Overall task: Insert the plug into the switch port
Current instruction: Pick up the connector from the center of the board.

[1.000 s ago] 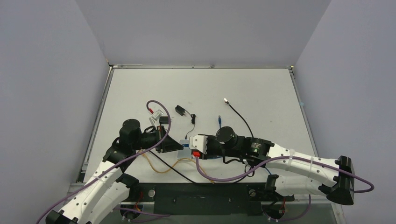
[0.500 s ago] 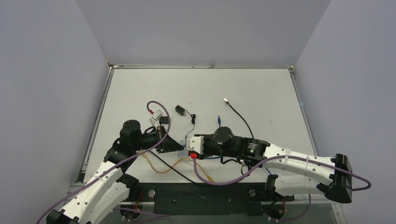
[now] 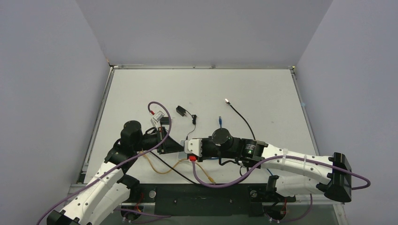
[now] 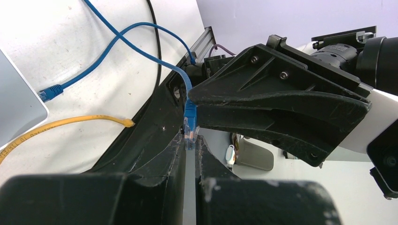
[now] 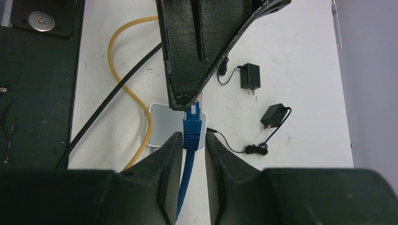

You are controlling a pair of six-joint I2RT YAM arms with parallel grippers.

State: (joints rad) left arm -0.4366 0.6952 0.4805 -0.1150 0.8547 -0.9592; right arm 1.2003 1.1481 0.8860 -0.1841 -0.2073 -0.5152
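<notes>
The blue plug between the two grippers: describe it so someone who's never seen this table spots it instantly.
Near the table's front middle, the left gripper and right gripper meet tip to tip. The blue plug sits between them, clear tip in the left gripper's fingers. The other blue plug lies flat on the table.

The left arm (image 3: 101, 185) and right arm (image 3: 291, 161) reach inward near the worktop's near edge, tools tip to tip. The left tool (image 4: 190, 145) pinches the plug (image 5: 192, 123) by its clear tip. The right tool (image 5: 194, 140) closely flanks its blue boot, contact unclear.
</notes>
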